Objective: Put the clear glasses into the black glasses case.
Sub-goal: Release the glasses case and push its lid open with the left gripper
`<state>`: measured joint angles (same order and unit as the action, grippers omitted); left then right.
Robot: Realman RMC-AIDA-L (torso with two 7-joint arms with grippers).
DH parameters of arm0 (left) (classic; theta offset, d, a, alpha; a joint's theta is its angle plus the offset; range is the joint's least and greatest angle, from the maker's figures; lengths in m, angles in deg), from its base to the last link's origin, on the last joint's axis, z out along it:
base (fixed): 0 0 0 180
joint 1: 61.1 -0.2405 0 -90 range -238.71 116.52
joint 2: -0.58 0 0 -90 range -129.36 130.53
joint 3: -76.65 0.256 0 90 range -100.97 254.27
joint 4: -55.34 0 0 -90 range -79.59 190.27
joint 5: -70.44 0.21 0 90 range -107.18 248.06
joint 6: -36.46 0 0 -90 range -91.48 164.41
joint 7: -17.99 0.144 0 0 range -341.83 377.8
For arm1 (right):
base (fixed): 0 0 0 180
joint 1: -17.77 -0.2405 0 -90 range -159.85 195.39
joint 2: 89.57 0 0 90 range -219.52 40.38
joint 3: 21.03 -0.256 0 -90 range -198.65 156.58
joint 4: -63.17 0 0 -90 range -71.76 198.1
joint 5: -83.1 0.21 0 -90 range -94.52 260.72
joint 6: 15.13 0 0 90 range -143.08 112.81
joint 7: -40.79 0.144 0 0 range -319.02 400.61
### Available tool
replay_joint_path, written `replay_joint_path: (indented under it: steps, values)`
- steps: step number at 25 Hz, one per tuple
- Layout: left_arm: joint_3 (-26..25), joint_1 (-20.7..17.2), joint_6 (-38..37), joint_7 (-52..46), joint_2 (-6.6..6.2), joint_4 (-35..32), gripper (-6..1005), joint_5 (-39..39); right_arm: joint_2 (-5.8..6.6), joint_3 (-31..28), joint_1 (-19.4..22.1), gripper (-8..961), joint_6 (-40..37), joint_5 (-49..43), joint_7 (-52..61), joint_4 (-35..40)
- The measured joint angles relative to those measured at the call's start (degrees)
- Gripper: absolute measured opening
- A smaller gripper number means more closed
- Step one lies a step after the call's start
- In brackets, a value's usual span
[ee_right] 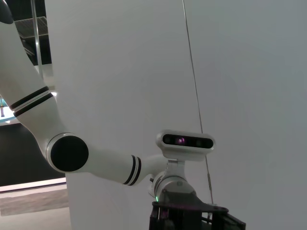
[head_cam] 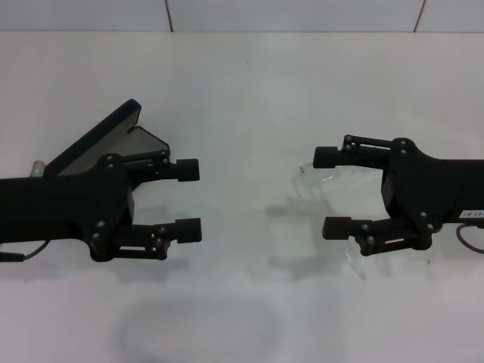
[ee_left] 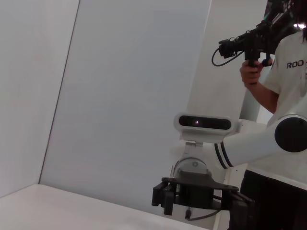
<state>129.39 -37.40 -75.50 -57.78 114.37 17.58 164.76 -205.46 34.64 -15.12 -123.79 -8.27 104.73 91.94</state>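
**Glasses under the right gripper, case open on the left**

Seen from the head: two black grippers over a white table (head_cam: 242, 83), tips pointing at each other across the middle.

Right gripper (head_cam: 331, 193) on the right side, fingers wide apart. Far fingertip (head_cam: 325, 157) and near fingertip (head_cam: 336, 228) with a big gap between. Clear glasses (head_cam: 321, 180) lying on the table right there, partly hidden under the gripper body. Front of the glasses showing in the gap between the two fingers, just beside the far one. A thin clear arm (head_cam: 354, 265) poking out on the near side, below the gripper. Hard to tell if any finger touches the glasses.

Left gripper (head_cam: 189, 200) on the left side, fingers also wide apart, nothing between them. Black glasses case (head_cam: 98, 140) behind it, on the far left, lid up and tilted, grey inside showing. Much of the case hidden by the left arm.

Case and glasses well apart. Bare white table between the two grippers, more bare table on the far side up to the wall, and more on the near side.

Wrist views: only walls, the other arm and its wrist camera; a person with a camera in the left one.
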Motion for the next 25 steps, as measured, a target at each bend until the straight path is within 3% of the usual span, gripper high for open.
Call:
replay_joint_path:
  steps: [15,19,22,25]
  values:
    - [-0.1,0.2,0.2,-0.7,0.23,0.1,813,0.0,-0.16,0.0,0.7,840,1.1,0.1,-1.1,-0.5]
    - [-2.1,0.3,1.9,-6.8,0.63,-1.0,812,-0.2,-0.16,-0.4,0.9,839,2.1,0.2,-2.0,-0.8]
    - [-3.1,0.4,6.1,-19.7,0.89,-8.9,812,1.6,0.1,-0.7,1.4,839,4.2,1.5,-2.5,-1.2]
    - [-3.2,-0.3,8.6,-32.1,1.87,-23.5,811,3.6,0.3,-1.0,2.3,839,5.8,2.5,-2.8,-1.1]
